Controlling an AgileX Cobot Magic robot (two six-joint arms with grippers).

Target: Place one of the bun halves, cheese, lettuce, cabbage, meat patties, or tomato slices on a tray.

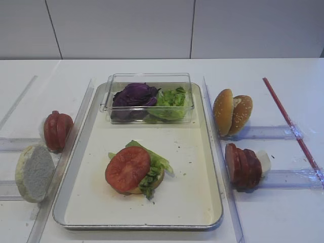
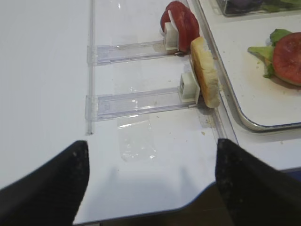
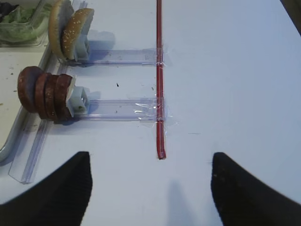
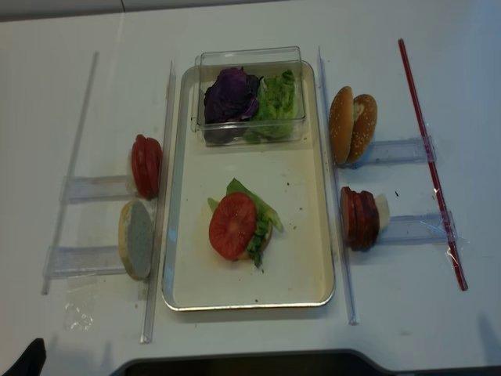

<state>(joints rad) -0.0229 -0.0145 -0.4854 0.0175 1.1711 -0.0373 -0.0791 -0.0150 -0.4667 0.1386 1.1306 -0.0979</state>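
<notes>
Tomato slice lies on lettuce — inside the tray.

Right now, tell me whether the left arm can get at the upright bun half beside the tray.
Probably yes: the bun half stands ahead of the open left tool with only bare table between.

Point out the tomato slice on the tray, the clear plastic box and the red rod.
tomato slice (image 1: 127,168): exterior high view, middle of its cut face.
clear plastic box (image 1: 150,77): exterior high view, back rim.
red rod (image 3: 159,94): right wrist view, mid-length of the rod.
</notes>
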